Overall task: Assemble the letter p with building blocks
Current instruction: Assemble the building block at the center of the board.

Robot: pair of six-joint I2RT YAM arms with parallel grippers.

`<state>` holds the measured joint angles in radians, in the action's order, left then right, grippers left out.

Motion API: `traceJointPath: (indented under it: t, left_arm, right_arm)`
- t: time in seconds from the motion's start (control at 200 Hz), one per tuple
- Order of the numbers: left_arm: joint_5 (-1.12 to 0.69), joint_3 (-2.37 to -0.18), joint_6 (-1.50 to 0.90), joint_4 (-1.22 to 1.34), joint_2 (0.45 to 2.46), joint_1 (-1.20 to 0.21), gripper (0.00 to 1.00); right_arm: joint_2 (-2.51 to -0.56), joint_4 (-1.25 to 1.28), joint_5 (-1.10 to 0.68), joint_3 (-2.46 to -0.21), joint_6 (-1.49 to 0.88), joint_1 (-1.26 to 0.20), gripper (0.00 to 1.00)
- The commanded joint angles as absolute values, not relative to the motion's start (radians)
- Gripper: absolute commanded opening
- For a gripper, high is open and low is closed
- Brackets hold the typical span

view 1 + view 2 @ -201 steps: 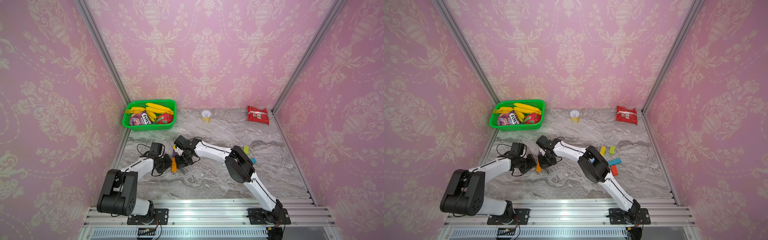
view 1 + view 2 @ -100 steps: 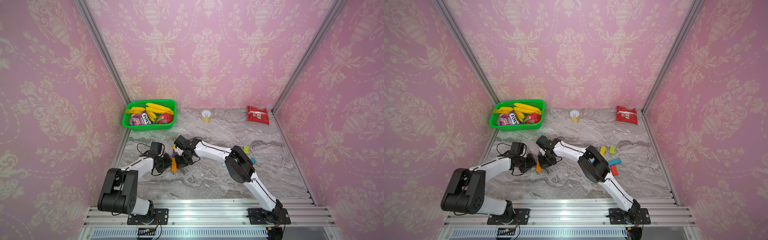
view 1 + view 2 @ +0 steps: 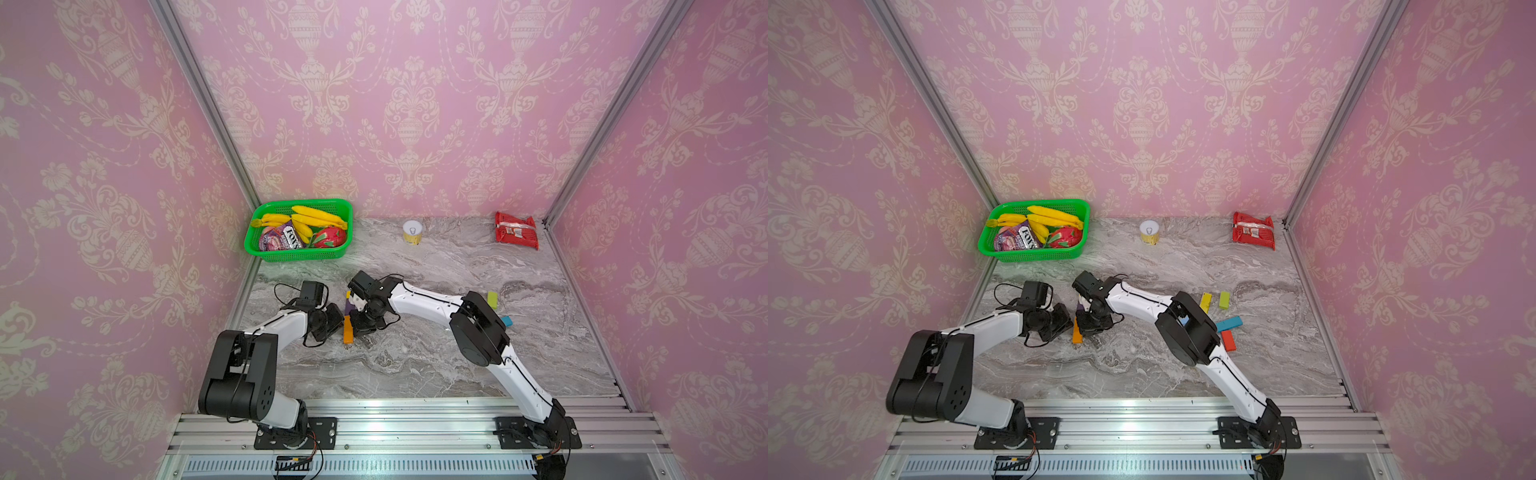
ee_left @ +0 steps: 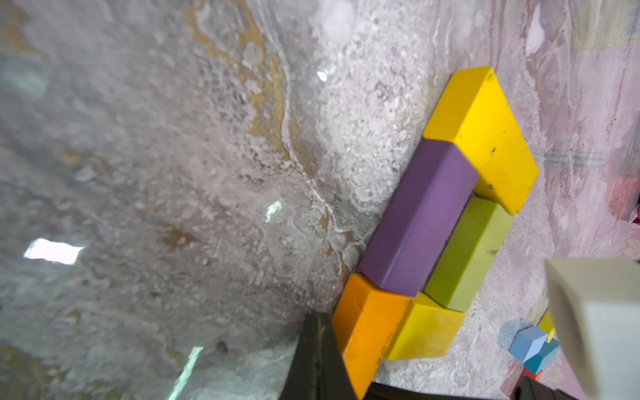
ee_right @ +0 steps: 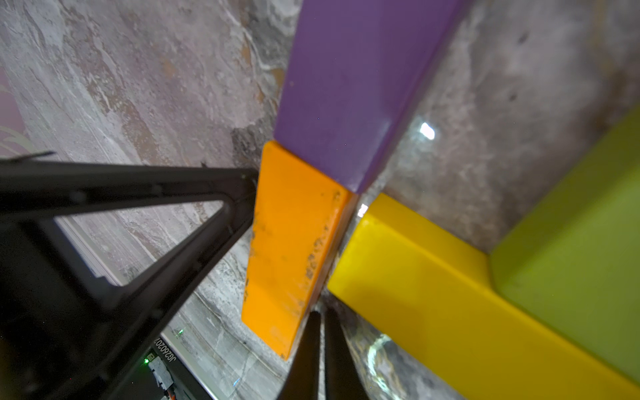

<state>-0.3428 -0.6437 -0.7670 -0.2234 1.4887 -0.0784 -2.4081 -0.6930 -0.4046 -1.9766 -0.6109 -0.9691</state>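
Letter near-formed: orange block [image 4: 367,325], purple block [image 4: 419,221] stem; yellow blocks [image 4: 481,135], lime-green block [image 4: 467,252] loop. Both arms' jaws pressed together, flanking orange; squaring likely remains.

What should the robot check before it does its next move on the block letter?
1. The left gripper is shut and empty: ok.
2. The right gripper is shut and empty: ok.
3. The orange block meets the purple block end to end: ok.
4. The yellow block sits flush against the orange block: not yet, a narrow gap shows.
5. The lime green block touches the yellow block: ok.
6. The spare red block lies apart from the letter: ok.
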Motion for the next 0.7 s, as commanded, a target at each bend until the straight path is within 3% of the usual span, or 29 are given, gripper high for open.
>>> traceJointPath:
  t: [0.0, 0.69]
  left_arm:
    - [-0.299, -0.629, -0.738, -0.268, 1.532, -0.067, 0.0]
    - [-0.324, -0.621, -0.759, -0.227, 1.56, -0.067, 0.0]
  right_arm:
    - [-2.395, -0.728, -0.371, -1.979, -0.621, -0.968, 0.1]
    - [-2.373, -0.708, -0.364, -1.938, -0.627, -0.963, 0.09]
